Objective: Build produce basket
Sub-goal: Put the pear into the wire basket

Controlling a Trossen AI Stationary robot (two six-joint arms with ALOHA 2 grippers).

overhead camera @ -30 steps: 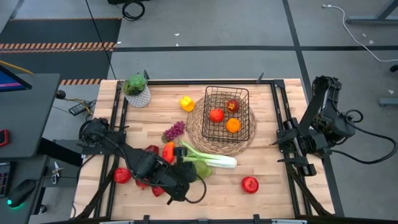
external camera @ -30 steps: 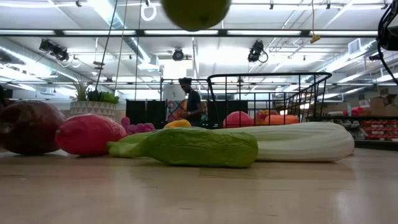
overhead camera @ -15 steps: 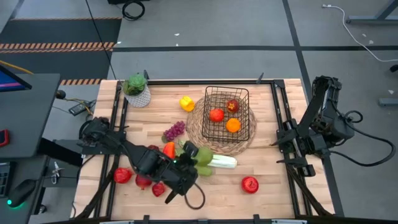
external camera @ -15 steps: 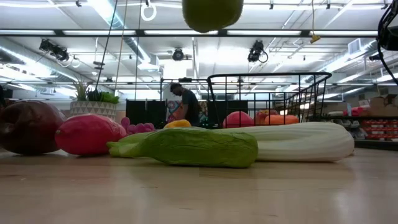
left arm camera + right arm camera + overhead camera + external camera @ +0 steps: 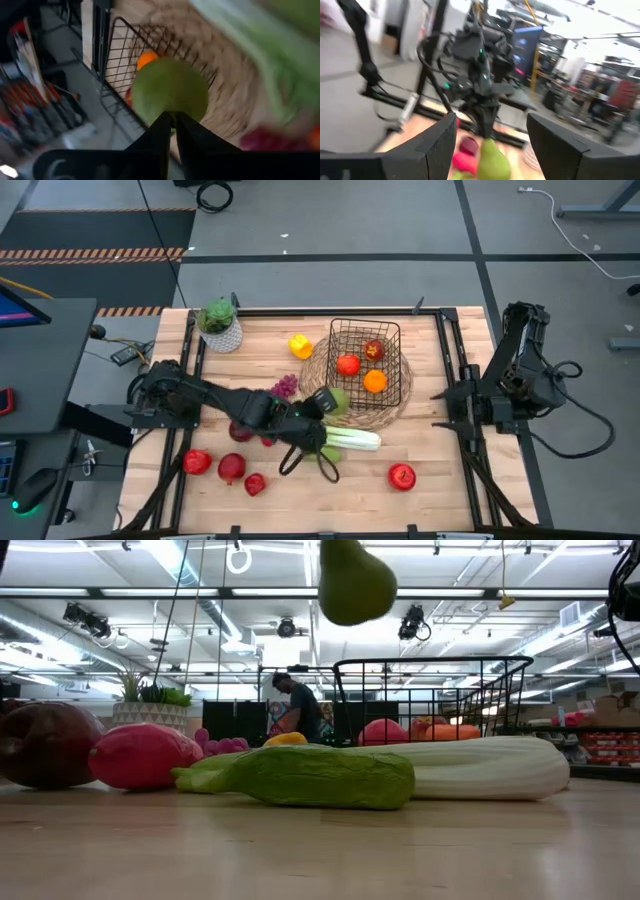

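We see a smooth green pear (image 5: 352, 582), round below and narrowing to its stem, pinched by the stem end in the left gripper (image 5: 172, 116), whose two dark fingers are closed tight together. It hangs in the air just beside the near-left corner of the basket (image 5: 392, 330), a black wire-grid box standing on a round woven straw mat (image 5: 318, 385). Inside the basket lie two glossy red fruits and an orange (image 5: 375, 381). On the pale wood-plank table (image 5: 440, 480) below, a long whitish leek (image 5: 480, 766) lies against a wrinkled green leafy vegetable (image 5: 310, 777). The left arm stretches high above the table towards the basket. The right gripper (image 5: 490, 145) waits at the table's right edge, fingers spread wide and empty.
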